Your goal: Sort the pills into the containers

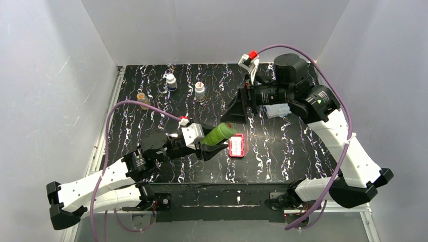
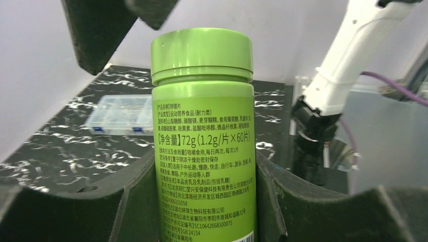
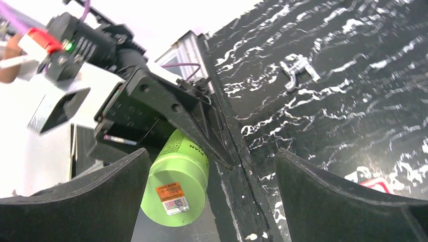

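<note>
top external: fixed high behind both arm bases, facing down and forward over the whole black marbled table (image 1: pixel 282 151). left wrist: very near, right behind the green bottle (image 2: pixel 204 146), facing along it across the table toward a clear organiser box (image 2: pixel 118 115) and the right arm (image 2: pixel 348 55). right wrist: high over the table, rolled askew, facing back at the bottle's end and the left wrist camera (image 3: pixel 55 108). shared by all three: the bottle. shared by top and right wrist: a corner of the red pill case (image 3: pixel 376 184).

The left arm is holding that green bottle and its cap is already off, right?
Not quite. The left gripper does hold the green bottle, but its cap is on, as the left wrist view shows.
</note>
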Action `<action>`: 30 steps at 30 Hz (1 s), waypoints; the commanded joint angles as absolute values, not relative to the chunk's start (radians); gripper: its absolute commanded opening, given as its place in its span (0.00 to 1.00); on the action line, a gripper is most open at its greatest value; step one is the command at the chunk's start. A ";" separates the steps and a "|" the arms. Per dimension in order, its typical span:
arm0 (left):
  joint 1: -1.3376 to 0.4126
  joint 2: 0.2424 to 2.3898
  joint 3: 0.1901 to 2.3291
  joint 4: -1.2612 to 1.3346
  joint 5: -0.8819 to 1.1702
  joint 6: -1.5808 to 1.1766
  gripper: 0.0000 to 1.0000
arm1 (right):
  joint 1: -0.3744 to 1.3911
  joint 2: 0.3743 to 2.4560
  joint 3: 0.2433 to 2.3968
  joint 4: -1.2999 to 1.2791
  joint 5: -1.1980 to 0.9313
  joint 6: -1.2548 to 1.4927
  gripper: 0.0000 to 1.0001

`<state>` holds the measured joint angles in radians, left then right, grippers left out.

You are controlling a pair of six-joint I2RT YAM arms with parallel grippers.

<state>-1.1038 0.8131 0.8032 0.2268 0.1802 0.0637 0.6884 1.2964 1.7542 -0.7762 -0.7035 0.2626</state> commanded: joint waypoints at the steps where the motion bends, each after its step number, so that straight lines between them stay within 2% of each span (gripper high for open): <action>1: -1.110 0.818 0.815 0.268 0.022 0.224 0.00 | 0.678 1.362 1.879 -0.972 -0.518 0.338 0.98; 7: -1.111 0.843 0.771 0.327 -0.112 0.366 0.00 | 0.669 1.381 1.837 -0.991 -0.554 0.463 0.98; 19: -1.114 0.868 0.744 0.357 -0.167 0.413 0.00 | 0.665 1.382 1.755 -0.896 -0.623 0.572 0.98; 20: -1.114 0.870 0.744 0.354 -0.171 0.415 0.00 | 0.665 1.381 1.753 -0.896 -0.621 0.573 0.97; 27: -1.114 0.882 0.747 0.342 -0.202 0.404 0.00 | 0.665 1.390 1.762 -0.905 -0.624 0.571 0.68; 30: -1.114 0.879 0.753 0.330 -0.194 0.388 0.00 | 0.666 1.396 1.770 -0.924 -0.620 0.547 0.61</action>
